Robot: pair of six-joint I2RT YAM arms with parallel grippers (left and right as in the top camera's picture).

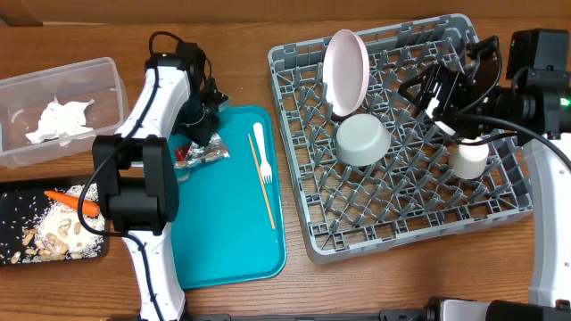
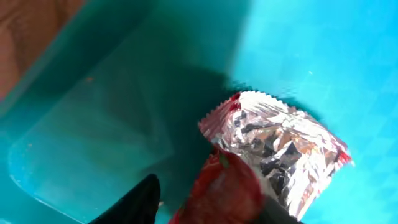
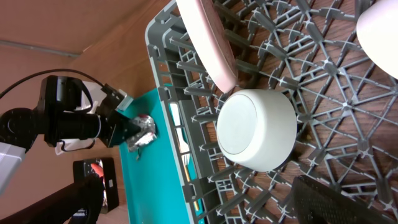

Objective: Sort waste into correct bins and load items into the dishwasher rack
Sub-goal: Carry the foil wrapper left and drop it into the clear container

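A red-and-silver foil wrapper [image 1: 203, 154] [image 2: 280, 143] lies on the teal tray's far left. My left gripper [image 1: 198, 143] [image 2: 211, 202] straddles the wrapper's red end. The right finger touches it, and a strip of tray shows beside the left finger [image 2: 140, 202]. A white fork [image 1: 261, 152] and a wooden stick [image 1: 261, 183] lie on the same tray. In the grey rack [image 1: 500, 223] stand a pink plate [image 1: 346, 71], a bowl [image 1: 361, 140] [image 3: 255, 129] and a white cup [image 1: 467, 159]. My right gripper [image 1: 437, 107] [image 3: 205, 205] hovers open over the rack, holding nothing.
The clear tub [image 1: 107, 67] at the far left holds a white napkin [image 1: 58, 118]. The black tray [image 1: 18, 192] in front of it carries a carrot [image 1: 71, 201] and beige scraps [image 1: 53, 236]. The teal tray [image 1: 232, 241] lies between the left arm and the rack.
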